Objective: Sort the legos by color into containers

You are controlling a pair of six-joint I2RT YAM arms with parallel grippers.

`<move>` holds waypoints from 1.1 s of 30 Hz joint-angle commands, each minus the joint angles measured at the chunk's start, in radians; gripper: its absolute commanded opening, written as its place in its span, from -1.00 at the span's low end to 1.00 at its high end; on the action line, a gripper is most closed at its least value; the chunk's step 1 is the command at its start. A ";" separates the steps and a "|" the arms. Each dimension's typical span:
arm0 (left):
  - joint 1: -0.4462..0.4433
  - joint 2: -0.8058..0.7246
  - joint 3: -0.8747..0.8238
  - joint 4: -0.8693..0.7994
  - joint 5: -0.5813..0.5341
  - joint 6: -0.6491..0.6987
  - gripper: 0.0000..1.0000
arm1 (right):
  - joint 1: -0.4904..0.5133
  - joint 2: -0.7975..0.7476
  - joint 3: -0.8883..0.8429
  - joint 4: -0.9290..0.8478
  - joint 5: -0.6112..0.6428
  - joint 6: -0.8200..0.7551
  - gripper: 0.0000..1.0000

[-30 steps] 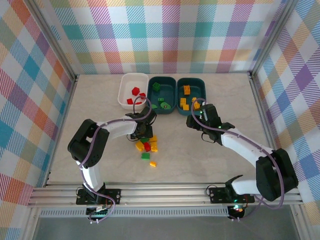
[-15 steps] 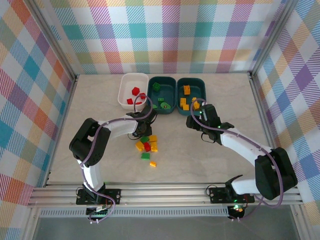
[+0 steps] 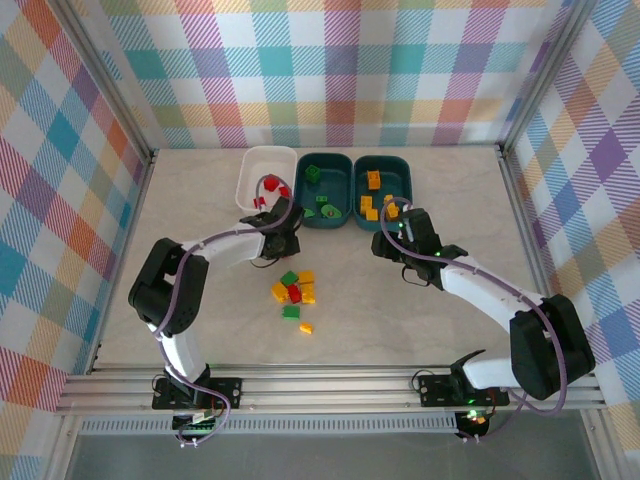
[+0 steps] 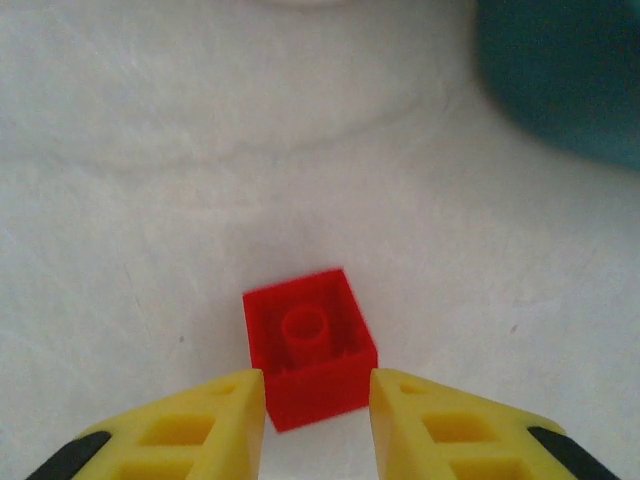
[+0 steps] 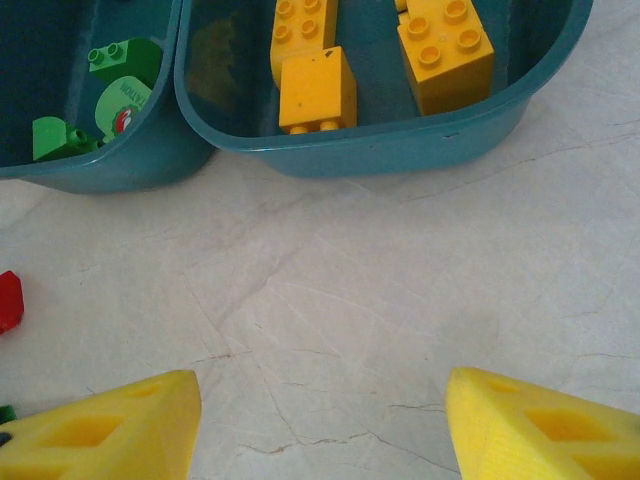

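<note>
Nearest the near edge of the counter (image 3: 200, 330), a single yellow-orange brick (image 3: 305, 327) lies alone. Just beyond it, about the middle of the counter, a small cluster of loose legos (image 3: 293, 292) is gathered: green, red and yellow-orange pieces lying close together.

Farther on, the left end effector (image 3: 283, 218) is seen just before the near wall of the white tub (image 3: 250, 160). In the left wrist view its yellow fingers (image 4: 215, 415) are partly open over a red brick (image 4: 308, 340), which lies on the counter with its hollow underside turned to the camera. The right end effector (image 3: 400, 226) is placed at the near wall of the right teal tub (image 3: 405, 165). Its fingers (image 5: 110, 430) are spread wide apart over bare counter, with nothing between them.

Along the far edge, near its middle, the three tubs are lined up side by side. Red bricks (image 3: 270, 184) are held in the white tub on the left, green bricks (image 3: 312, 173) in the middle teal tub (image 3: 303, 195), and yellow-orange bricks (image 3: 372, 180) in the right teal tub.
</note>
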 commanded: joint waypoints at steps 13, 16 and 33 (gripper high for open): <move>0.007 0.072 0.064 -0.089 0.042 -0.115 0.30 | 0.007 0.010 0.003 0.020 -0.007 0.004 0.33; 0.007 0.114 0.083 -0.073 0.031 -0.113 0.11 | 0.007 0.009 0.002 0.018 -0.004 0.003 0.33; 0.121 0.093 0.407 -0.197 -0.028 0.012 -0.58 | 0.050 0.040 0.020 0.018 0.034 -0.020 0.31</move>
